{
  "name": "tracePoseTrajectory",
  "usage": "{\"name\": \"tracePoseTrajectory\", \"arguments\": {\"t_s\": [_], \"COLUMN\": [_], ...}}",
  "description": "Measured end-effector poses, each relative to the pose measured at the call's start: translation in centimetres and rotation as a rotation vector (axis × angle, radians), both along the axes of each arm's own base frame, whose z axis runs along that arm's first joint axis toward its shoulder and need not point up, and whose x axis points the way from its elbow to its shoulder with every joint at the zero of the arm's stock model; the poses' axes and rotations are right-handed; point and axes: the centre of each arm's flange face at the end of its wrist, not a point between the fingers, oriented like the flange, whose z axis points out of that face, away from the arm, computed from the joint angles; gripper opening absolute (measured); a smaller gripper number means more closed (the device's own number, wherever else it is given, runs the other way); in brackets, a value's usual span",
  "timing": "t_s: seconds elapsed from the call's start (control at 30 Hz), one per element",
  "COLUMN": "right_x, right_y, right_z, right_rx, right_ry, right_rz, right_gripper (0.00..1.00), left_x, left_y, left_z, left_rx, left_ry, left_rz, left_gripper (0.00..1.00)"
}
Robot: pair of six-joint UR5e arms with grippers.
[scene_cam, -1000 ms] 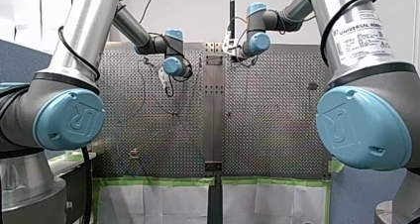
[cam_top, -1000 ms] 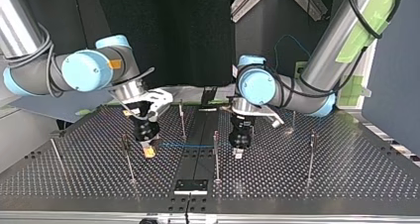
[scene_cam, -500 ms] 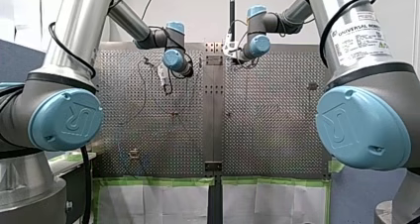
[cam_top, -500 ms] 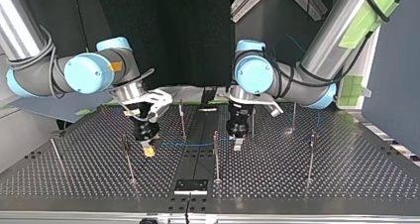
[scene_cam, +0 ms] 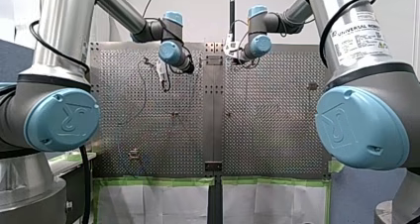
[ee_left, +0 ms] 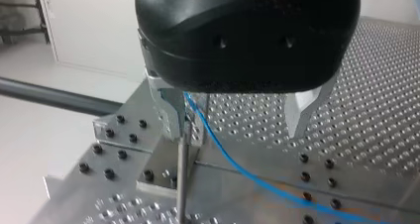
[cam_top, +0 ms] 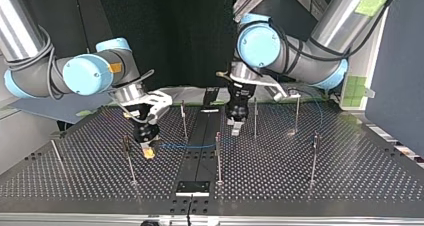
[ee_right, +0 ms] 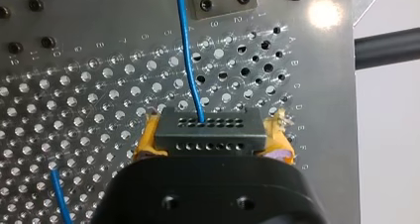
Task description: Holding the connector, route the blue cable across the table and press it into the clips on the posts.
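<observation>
Looking from across the table, found my right gripper [cam_top: 146, 148] clamped by its yellow pads [ee_right: 148, 137] on the connector [ee_right: 205, 130], well to one side of the middle post [cam_top: 218, 156]. Traced the blue cable [cam_top: 185, 146] lying lengthwise from connector toward that post. Noted my left gripper [cam_top: 235, 128] just past the post, nearer it, jaws apart, cable seemingly against one finger [ee_left: 171, 115] inside the gap.

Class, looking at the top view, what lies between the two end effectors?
The top view shows the blue cable running from my right end effector toward my left end effector, past a thin post.
</observation>
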Motion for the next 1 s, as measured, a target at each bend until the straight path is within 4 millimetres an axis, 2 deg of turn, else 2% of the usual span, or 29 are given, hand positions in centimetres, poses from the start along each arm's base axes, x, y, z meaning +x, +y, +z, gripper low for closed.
{"name": "tracePoseTrajectory", "arguments": {"t_s": [0.27, 0.53, 0.77, 1.0], "right_x": [-0.3, -1.4, -1.9, -2.0], "right_y": [0.3, 1.2, 1.5, 1.6], "right_z": [0.3, 3.0, 3.6, 3.2], "right_rx": [0.01, -0.013, -0.014, -0.005], "right_ry": [0.008, -0.004, -0.003, 0.01], "right_rz": [-0.005, -0.029, -0.043, -0.047], "right_gripper": [0.0, 0.0, 0.0, 0.0], "left_x": [-3.2, -5.1, -5.6, -4.2], "left_y": [-1.4, -3.8, -6.5, -8.0], "left_z": [3.4, 5.7, 5.9, 5.4], "left_rx": [0.032, 0.054, 0.064, 0.074], "left_ry": [-0.06, -0.133, -0.119, -0.096], "left_rz": [-0.028, -0.025, -0.043, -0.045], "left_gripper": [1.0, 1.0, 1.0, 1.0]}}
